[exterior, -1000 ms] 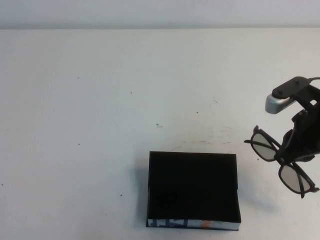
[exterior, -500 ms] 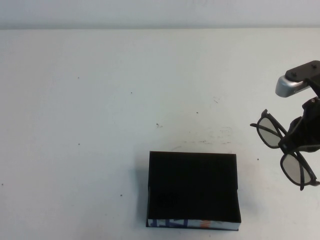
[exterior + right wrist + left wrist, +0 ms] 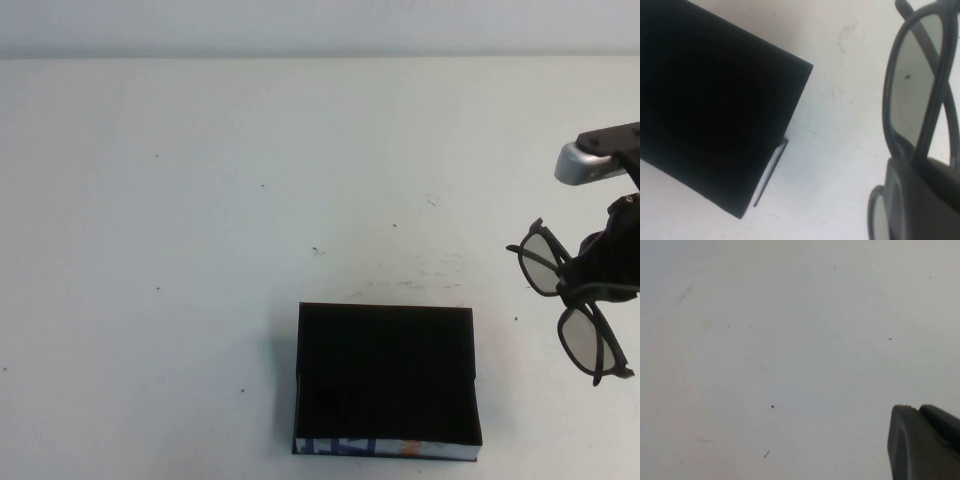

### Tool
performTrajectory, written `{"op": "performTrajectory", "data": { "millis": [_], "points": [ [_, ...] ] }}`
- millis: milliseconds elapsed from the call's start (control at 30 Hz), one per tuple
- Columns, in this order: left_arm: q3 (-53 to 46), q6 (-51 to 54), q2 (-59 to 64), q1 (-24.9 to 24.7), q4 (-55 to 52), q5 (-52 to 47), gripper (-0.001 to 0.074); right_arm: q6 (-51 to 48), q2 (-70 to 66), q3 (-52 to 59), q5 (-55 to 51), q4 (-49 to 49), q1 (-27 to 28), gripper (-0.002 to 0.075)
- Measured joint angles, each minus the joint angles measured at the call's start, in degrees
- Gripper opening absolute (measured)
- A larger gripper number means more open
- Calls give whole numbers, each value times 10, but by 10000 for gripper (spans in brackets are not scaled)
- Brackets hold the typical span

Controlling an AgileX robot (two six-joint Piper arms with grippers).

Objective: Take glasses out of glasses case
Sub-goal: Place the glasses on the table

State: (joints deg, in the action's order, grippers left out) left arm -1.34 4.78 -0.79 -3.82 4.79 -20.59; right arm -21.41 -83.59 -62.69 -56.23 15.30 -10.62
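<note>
The black glasses case (image 3: 387, 378) lies open on the white table near the front, its white printed edge strip facing me; it also shows in the right wrist view (image 3: 710, 105). My right gripper (image 3: 585, 285) is shut on the bridge of the black-rimmed glasses (image 3: 565, 300) and holds them in the air to the right of the case. In the right wrist view the glasses (image 3: 915, 105) hang from the fingers (image 3: 925, 200). My left gripper (image 3: 925, 440) is out of the high view, its fingers together over bare table.
The white table (image 3: 250, 180) stretches bare behind and to the left of the case, with small dark specks and faint scuff marks (image 3: 430, 270) just behind the case. The back wall edge runs along the top.
My right gripper has lifted the glasses a little higher. The case has not moved.
</note>
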Motion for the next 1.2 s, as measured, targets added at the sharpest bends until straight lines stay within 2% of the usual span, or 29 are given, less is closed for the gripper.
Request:
{"op": "performTrajectory", "data": {
  "millis": [367,900,1200],
  "points": [
    [0,0,0,0,0,0,-5,113,-13,0,-2,0,0,1],
    [0,0,0,0,0,0,-5,123,-91,2,1,7,0,4],
    [0,0,0,0,0,0,-5,133,-113,2,2,-18,0,54]
  ]
}}
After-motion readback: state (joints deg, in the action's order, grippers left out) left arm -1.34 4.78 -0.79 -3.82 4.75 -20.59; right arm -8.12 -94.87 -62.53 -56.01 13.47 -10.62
